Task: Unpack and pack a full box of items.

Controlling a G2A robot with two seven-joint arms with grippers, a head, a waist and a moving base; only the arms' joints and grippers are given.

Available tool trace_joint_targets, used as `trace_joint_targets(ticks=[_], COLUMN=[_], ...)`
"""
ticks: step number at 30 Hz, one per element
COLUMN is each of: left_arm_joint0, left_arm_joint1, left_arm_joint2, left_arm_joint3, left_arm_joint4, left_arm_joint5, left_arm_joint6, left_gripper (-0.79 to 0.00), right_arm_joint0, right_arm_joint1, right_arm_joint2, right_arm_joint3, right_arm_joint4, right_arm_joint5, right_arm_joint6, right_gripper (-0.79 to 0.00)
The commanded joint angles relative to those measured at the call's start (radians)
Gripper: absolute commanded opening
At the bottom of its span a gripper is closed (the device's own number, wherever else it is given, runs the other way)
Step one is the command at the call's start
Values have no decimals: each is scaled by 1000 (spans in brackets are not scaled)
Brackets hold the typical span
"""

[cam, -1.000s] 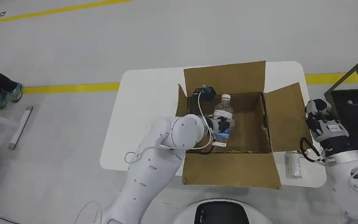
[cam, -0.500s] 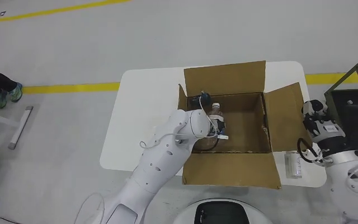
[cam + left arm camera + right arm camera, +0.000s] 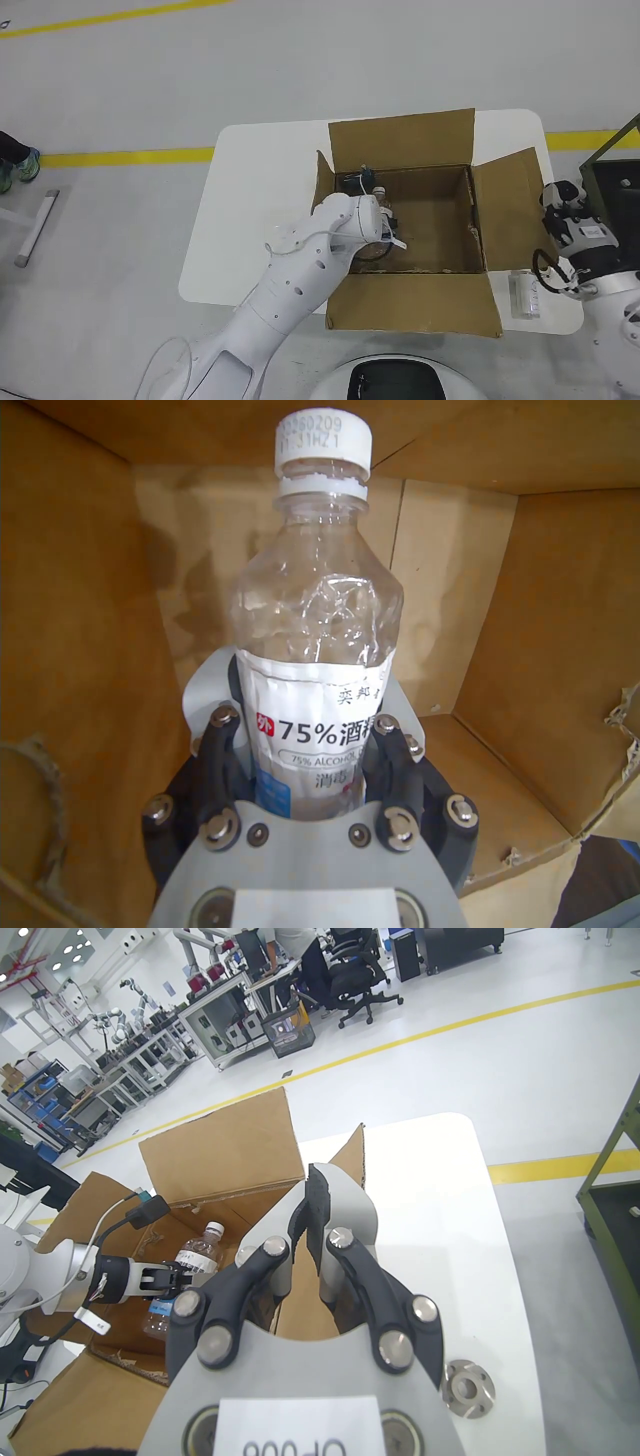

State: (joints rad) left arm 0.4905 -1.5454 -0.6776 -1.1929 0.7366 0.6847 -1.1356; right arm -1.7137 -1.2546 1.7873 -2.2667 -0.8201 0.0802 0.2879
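Observation:
A clear plastic bottle [image 3: 320,610] with a white cap and a white label hangs inside the open cardboard box [image 3: 400,140], near its left wall. My left gripper [image 3: 305,705] is shut on the bottle's labelled middle. The bottle [image 3: 202,1250] is tilted in the left gripper [image 3: 170,1278], its base down in the box [image 3: 225,1148]. My right gripper [image 3: 315,1183] is shut on nothing and hangs over the table's right end, beside the box's right flap. Seen from above, the right gripper [image 3: 565,195] is just outside that flap.
The box fills the middle of the white table [image 3: 260,200], all flaps spread out. A small white pack [image 3: 523,293] lies at the front right corner. A metal flange [image 3: 468,1388] lies on the table. A green rack [image 3: 615,165] stands past the right edge.
My left arm has lowered the bottle from above the box's rim down into the box, toward its left wall. The right arm has barely shifted.

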Motion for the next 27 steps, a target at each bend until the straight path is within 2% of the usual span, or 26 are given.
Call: trace_joint_targets(ticks=[1, 2, 3, 5, 6, 18, 22, 27], left_arm_joint0=[-3, -6, -7, -10, -15, -16, -11, 8], left_arm_joint1=[-3, -4, -4, -4, -3, 13, 22, 50], left_arm_joint2=[5, 5, 5, -2, 2, -15, -33, -61], left_arm_joint3=[8, 15, 22, 32, 36, 50, -18, -165], left_arm_joint4=[-11, -19, -26, -50, -43, -78, -90, -7], left_arm_joint5=[2, 2, 3, 4, 3, 8, 2, -30], left_arm_joint6=[2, 2, 3, 4, 3, 8, 2, -29], left_gripper=[-708, -606, -462, -369, 0, 0, 0, 0], right_arm_joint0=[-2, -2, -2, -2, -3, -25, -57, -104], right_arm_joint1=[0, 0, 0, 0, 0, 2, 2, 8], right_arm_joint2=[0, 1, 1, 1, 0, 53, 155, 325], right_arm_joint3=[-1, -2, -4, -6, -7, -33, -69, -83], right_arm_joint4=[-4, -7, -7, -9, -9, -30, 15, 51], right_arm_joint5=[-1, 2, 4, 5, 4, 2, 31, 43], right_arm_joint6=[4, 8, 9, 9, 10, 39, 84, 245], right_gripper=[-785, -785, -785, -785, -785, -785, -785, -785])
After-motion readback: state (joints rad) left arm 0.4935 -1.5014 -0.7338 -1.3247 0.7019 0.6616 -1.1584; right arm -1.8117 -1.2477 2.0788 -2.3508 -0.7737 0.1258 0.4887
